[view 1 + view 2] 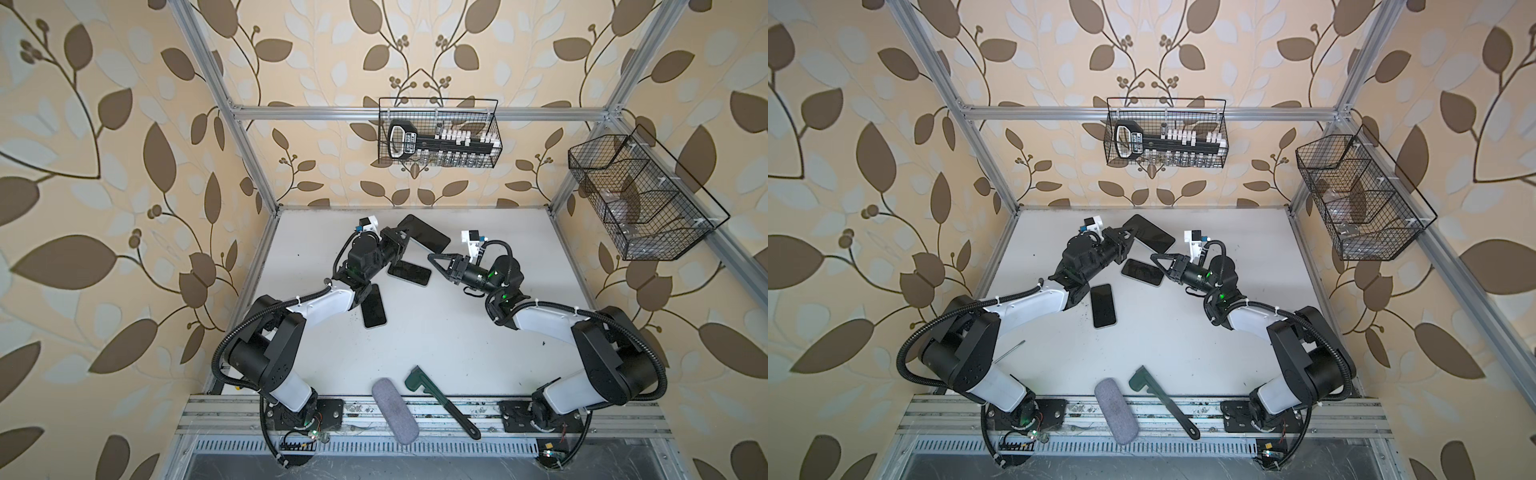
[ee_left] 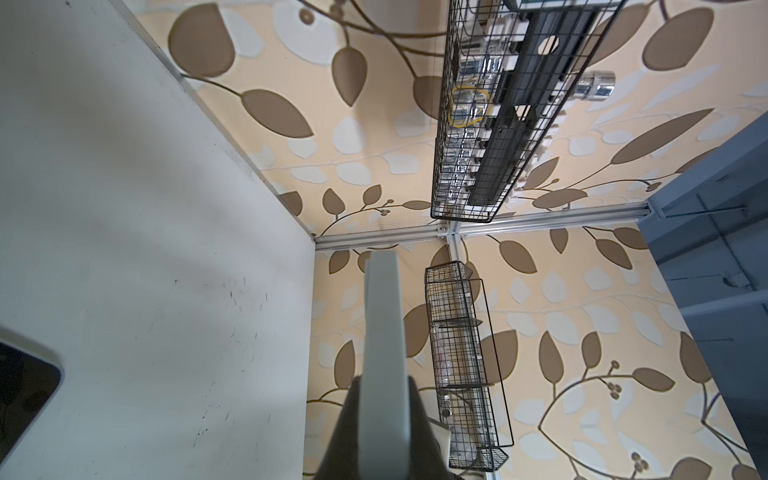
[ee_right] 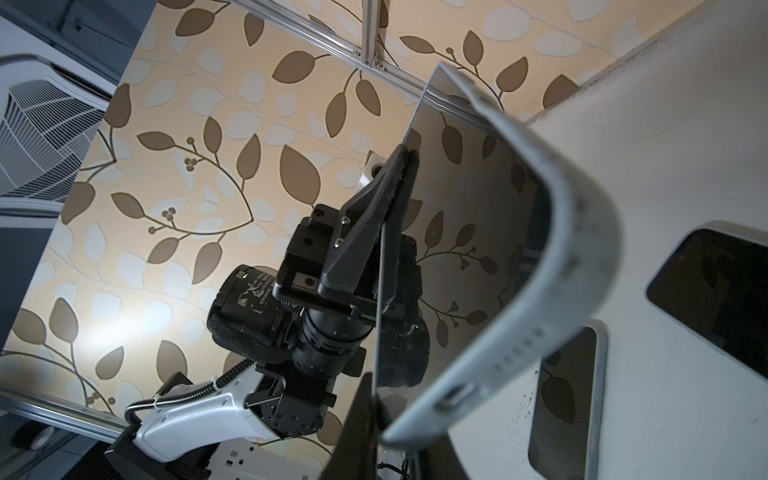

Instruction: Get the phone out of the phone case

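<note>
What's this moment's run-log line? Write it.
left end effector: shut on raised phone | right end effector: shut at its corner | case: on phone

Right wrist view: the right gripper [image 3: 365,399] is a dark blur cut by the frame edge; it pinches the raised phone's pale rim. Left wrist view: only one corner of a dark-screened, pale-rimmed phone [image 2: 25,386] shows.

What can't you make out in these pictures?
Right gripper: shut, but whether it pinches the phone case alone or the phone too is unclear; the right wrist view's edge cuts it off, and it is tiny in both top views.
Side basket contents: clear items blurred behind mesh in both top views.
Label on the black holder in the back basket: too small in both top views.
</note>
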Robot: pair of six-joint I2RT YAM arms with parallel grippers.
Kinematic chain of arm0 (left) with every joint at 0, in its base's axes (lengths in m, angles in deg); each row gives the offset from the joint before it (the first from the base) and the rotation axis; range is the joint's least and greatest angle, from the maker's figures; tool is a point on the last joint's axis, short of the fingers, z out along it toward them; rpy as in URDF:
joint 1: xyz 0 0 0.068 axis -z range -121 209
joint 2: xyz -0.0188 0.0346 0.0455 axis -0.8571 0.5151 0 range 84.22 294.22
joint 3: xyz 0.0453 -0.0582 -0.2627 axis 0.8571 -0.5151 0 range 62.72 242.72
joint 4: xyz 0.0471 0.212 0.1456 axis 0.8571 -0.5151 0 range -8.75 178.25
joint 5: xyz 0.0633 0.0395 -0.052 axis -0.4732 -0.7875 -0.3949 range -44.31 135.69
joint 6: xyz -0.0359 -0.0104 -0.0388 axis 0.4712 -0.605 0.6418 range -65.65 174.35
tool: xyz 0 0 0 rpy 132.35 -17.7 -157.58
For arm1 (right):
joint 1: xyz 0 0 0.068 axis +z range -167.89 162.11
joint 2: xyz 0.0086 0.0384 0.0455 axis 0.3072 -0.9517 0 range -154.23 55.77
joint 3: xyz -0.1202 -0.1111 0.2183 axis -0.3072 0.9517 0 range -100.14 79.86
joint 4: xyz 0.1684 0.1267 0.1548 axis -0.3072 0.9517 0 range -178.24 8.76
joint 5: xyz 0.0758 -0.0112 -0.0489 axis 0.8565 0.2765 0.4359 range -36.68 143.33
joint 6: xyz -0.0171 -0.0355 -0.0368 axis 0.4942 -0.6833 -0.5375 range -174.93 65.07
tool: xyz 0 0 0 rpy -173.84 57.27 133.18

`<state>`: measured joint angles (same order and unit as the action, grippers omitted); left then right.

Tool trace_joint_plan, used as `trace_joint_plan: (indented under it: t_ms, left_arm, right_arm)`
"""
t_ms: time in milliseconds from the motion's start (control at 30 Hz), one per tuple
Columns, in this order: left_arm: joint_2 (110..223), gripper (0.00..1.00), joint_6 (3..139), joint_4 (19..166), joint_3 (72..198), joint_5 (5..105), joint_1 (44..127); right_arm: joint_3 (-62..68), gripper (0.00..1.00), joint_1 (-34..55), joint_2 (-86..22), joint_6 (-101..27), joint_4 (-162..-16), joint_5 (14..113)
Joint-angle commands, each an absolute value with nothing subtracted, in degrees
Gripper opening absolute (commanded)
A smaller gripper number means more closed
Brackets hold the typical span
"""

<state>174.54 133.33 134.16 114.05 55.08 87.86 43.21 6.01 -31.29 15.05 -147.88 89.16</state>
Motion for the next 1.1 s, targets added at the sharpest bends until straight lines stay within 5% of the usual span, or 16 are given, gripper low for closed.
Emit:
trace_joint_plan:
  t_ms: [0, 233, 433, 667, 1067]
  left_arm:
    - [172.8, 0.00, 133.3, 139.7, 116.6, 55.4, 88.3]
    - [172.1, 0.00, 134.6, 139.7, 116.8, 55.8, 88.3]
    - [171.8, 0.00, 134.2, 139.1, 116.3, 55.6, 88.3]
    - [172.3, 0.00, 134.8, 140.1, 116.4, 56.1, 88.4]
    - [172.1, 0.00, 134.9, 140.5, 115.7, 56.2, 88.4]
  right_arm:
    - [44.0, 0.08, 6.3, -30.4, 14.9, -150.5, 89.0]
    - [44.3, 0.04, 6.2, -30.0, 12.9, -150.5, 89.1]
    - [44.7, 0.18, 6.2, -28.5, 11.9, -150.8, 89.1]
    - [44.2, 0.22, 6.0, -28.5, 12.6, -151.1, 88.8]
    - [43.6, 0.17, 5.6, -29.2, 13.5, -152.4, 88.6]
